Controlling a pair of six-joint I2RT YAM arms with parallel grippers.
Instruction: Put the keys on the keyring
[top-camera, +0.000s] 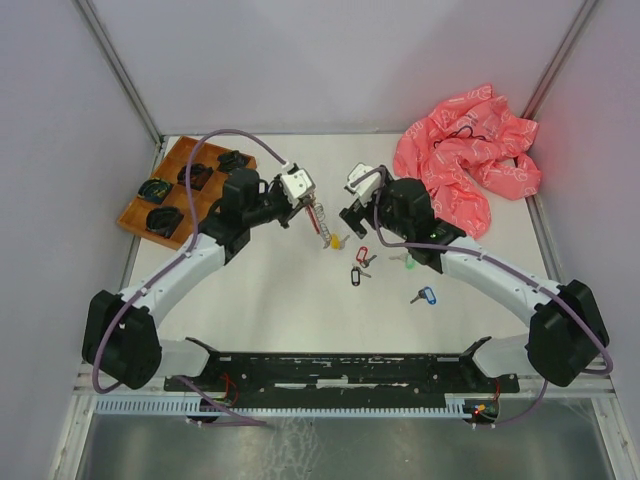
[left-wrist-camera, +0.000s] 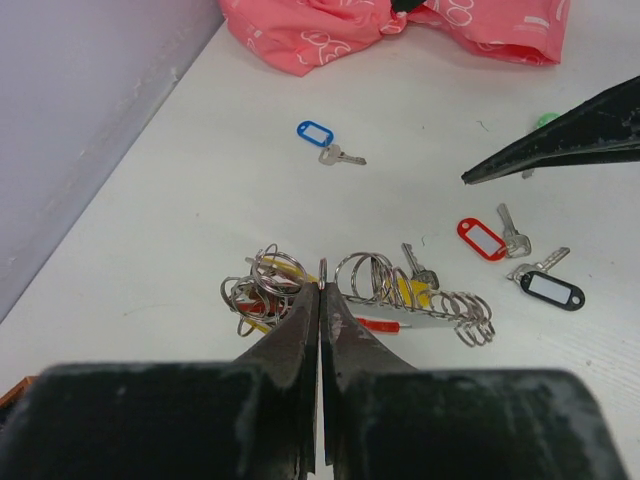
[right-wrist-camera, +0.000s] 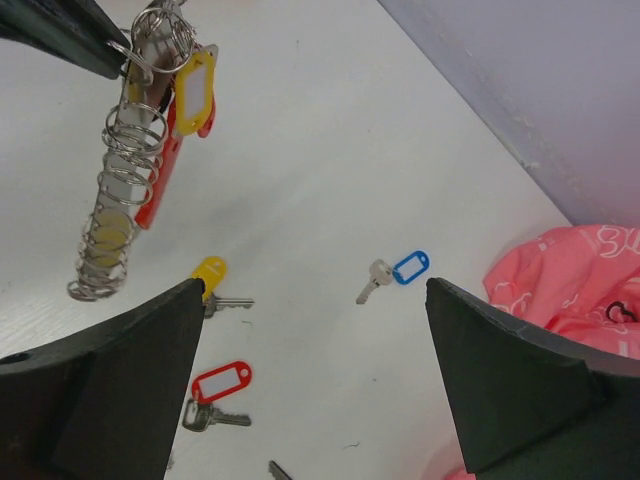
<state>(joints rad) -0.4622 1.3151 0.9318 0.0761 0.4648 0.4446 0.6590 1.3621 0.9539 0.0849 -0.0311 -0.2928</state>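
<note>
Starting nearest me on the table, the blue key lies alone. Further in are the dark-tagged key with the red key just beside it, the green key off to the right, and the yellow key almost under the keyring. My left gripper has its fingers pressed together on one thin ring of the keyring, so the whole cluster hangs from that pinch above the table. A yellow tag lies against it, though I cannot tell whether it is threaded on. My right gripper stands wide apart and empty, close beside the hanging cluster. I judge the hold on that single ring to be the weak point: a nudge from the right fingers could twist it loose or set the cluster swinging and spoil the threading. The keys lie flat, so a pick may skid off, and the red and dark-tagged ones sit close enough that I might drag both. Farther back on the left, the wooden tray holds a dark coiled item in each compartment I can see. At the far right a pink cloth lies heaped, and I cannot see what is under it.
</note>
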